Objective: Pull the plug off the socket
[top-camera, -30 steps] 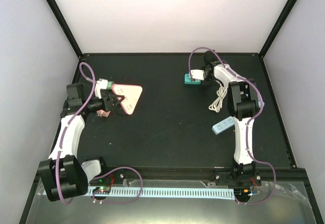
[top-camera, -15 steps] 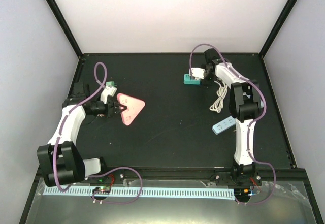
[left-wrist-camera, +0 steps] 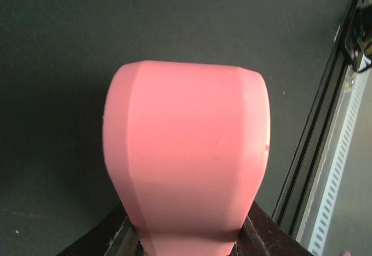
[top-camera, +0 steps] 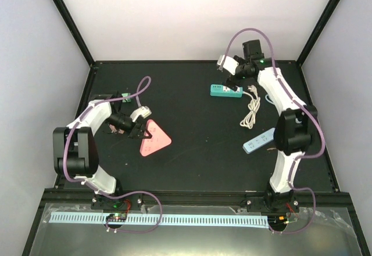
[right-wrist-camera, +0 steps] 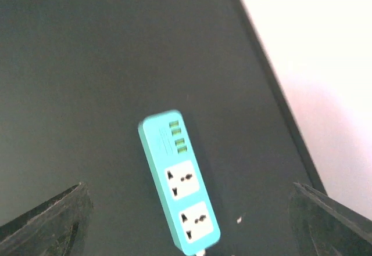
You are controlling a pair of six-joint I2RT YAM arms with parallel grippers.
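– Black tabletop [top-camera: 192, 169], white walls round it. Where is the strip?

– Toward the far right. The teal strip [top-camera: 226, 90] lies flat, long side running left to right in the top view. A white cable [top-camera: 250, 115] lies coiled just to its right, and one strand runs up to the strip's right end.

– And the sockets?

– The right wrist view looks down at a slant on them. Both sockets [right-wrist-camera: 182, 180] show bare faces, with four green ports beside them.

– What of the right claw?

– The right claw [top-camera: 233, 83] hangs over the strip, apart from it. Its fingers [right-wrist-camera: 52, 221] sit at the two lower corners of the wrist view, spread wide, with nothing between them.

– And the left claw?

– The left claw [top-camera: 138, 130] is closed on a pink piece [top-camera: 154, 141], three-cornered from above, low over the left side of the tabletop. In the left wrist view the piece fills the gap between the dark fingers.

– Anything else?

– A pale blue bar [top-camera: 258, 141] lies near the right arm, and a green block [top-camera: 125, 97] beside the left arm.
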